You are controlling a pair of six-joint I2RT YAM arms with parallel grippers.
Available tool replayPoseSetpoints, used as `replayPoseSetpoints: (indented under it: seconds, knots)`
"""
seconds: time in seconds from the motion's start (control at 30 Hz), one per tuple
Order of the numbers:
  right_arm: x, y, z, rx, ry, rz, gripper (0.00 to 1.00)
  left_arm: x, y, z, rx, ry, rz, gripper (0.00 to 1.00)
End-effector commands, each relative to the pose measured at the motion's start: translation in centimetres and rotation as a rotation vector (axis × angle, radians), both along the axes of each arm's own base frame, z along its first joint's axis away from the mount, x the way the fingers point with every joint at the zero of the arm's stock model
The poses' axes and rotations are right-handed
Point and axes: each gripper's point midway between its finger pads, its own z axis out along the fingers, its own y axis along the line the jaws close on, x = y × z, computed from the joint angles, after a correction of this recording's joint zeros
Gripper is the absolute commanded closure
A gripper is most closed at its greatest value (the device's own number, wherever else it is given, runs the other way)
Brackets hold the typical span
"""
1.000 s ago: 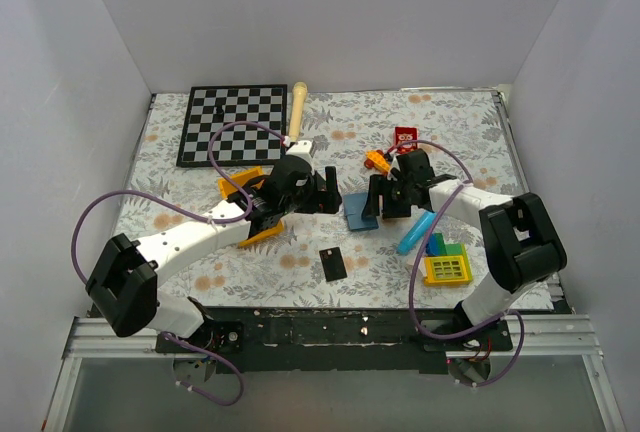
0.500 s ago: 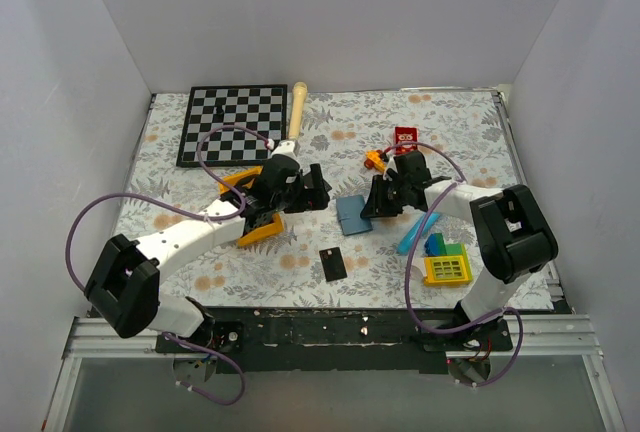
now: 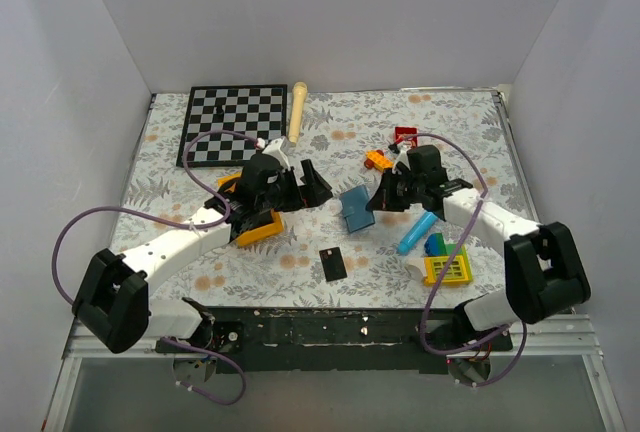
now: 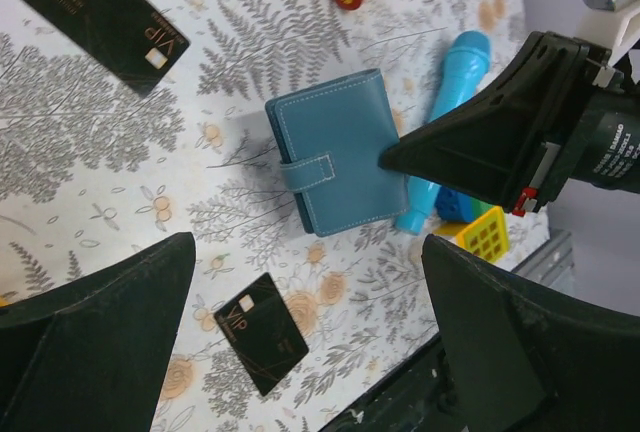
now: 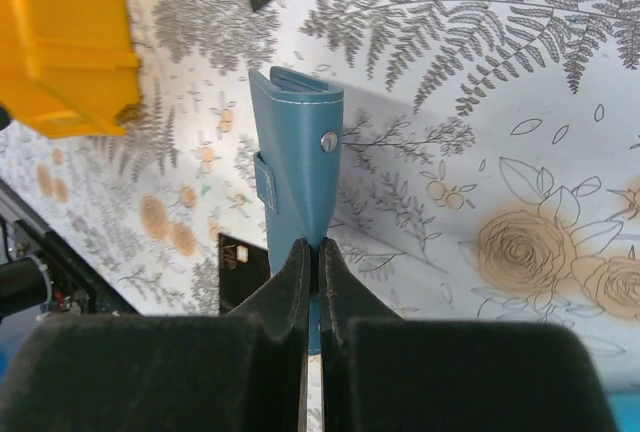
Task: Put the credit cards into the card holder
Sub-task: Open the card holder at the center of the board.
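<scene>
Right gripper (image 5: 312, 277) jaws clamped on card holder (image 4: 335, 152) at its 3 o'clock edge in the left wrist view, probably light, floppy, pinch spine-side; left gripper (image 4: 310, 287) jaws apart, empty.

Card holder (image 3: 355, 208) mid-table; card (image 3: 334, 263) near, in front; tube (image 3: 417, 232) just to rt; chessboard (image 3: 235, 124) far back-left.

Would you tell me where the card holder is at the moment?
In the top view, the card holder is right of centre above the table, pinched at one edge by the right gripper, with a black credit card just nearer the arms.
</scene>
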Motion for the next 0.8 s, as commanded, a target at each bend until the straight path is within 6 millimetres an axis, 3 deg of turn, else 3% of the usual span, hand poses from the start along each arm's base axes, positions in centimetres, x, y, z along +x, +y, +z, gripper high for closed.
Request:
replayPoseSetpoints:
  seconds: [0.0,0.23,0.43,0.57,0.77]
  knots:
    - [-1.3,-0.3,4.2,0.038,-0.079,0.021,0.99,-0.6,-1.5,3.4,-0.121,-0.056,-0.063,0.02]
    - [-3.7,-0.9,7.8,0.054,-0.157,0.081,0.99,-1.1,-3.4,6.4,-0.220,-0.040,-0.138,0.04]
    - [-4.8,-2.3,8.5,-0.106,-0.320,0.070,0.99,-1.5,-5.2,8.7,-0.322,0.073,-0.159,0.09]
    - [-5.0,-3.0,9.8,-0.199,-0.441,0.026,0.99,-2.3,-6.6,8.3,-0.349,0.226,-0.168,0.13]
    - [-4.7,-4.5,12.0,-0.333,-0.622,-0.097,0.99,-3.0,-7.6,7.5,-0.320,0.311,-0.149,0.13]
